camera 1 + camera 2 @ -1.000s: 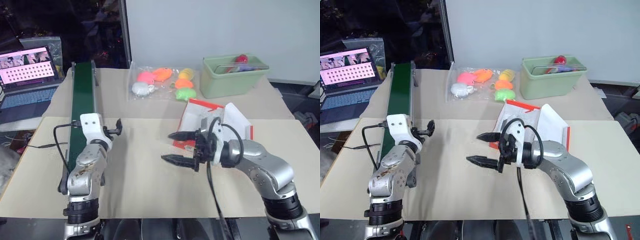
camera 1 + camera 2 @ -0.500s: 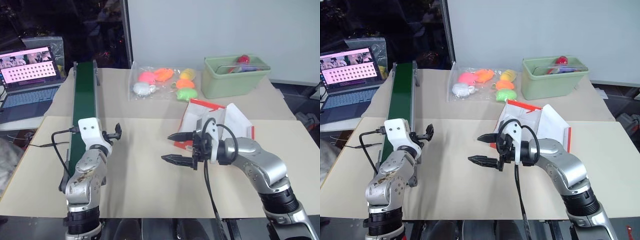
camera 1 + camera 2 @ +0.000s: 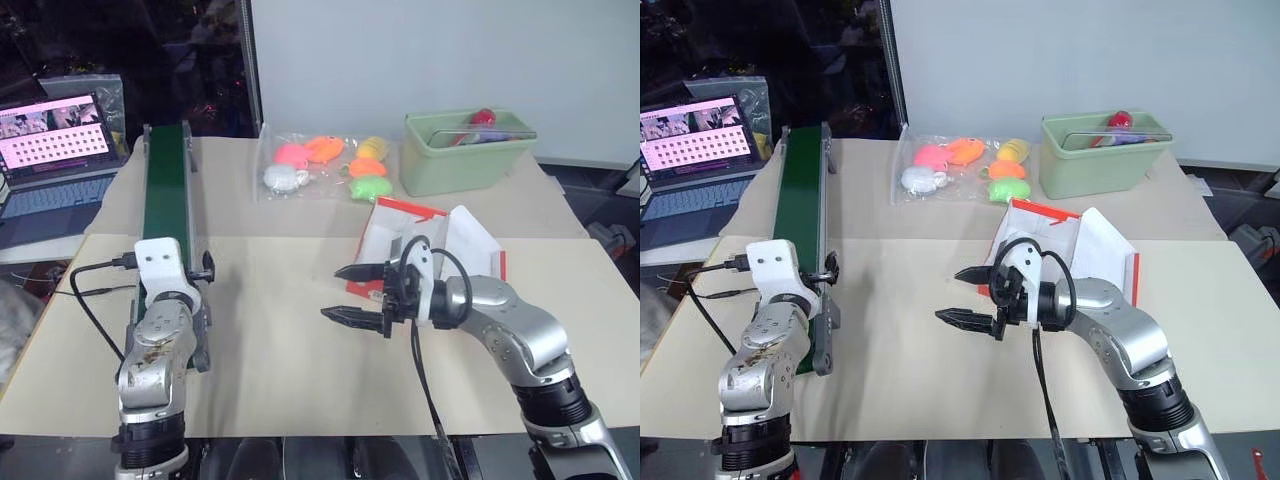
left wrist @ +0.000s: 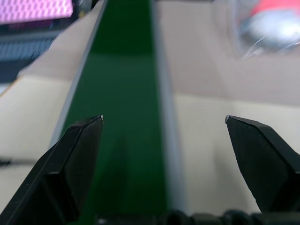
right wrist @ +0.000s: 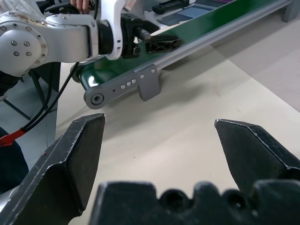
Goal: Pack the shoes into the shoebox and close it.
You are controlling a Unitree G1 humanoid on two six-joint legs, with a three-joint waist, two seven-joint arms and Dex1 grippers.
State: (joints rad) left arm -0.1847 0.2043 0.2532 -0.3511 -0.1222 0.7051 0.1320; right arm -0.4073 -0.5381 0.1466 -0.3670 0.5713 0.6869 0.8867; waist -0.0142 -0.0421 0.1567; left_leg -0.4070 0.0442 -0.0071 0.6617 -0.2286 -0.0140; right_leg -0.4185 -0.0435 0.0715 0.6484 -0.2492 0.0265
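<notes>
With both tools spread apart and empty, keep your left tool (image 4: 164,126) over the green conveyor (image 3: 166,190) awaiting shoes, right tool (image 3: 360,292) beside the open shoebox (image 3: 440,240).

Even bright overhead light, soft shadows on bench (image 3: 290,350); left wrist view blurry beyond its fingers (image 4: 75,164), laptop screen (image 3: 55,130) glows.

The shoebox (image 3: 425,245) lies right of the conveyor (image 3: 167,190), before the bin (image 3: 465,152).
</notes>
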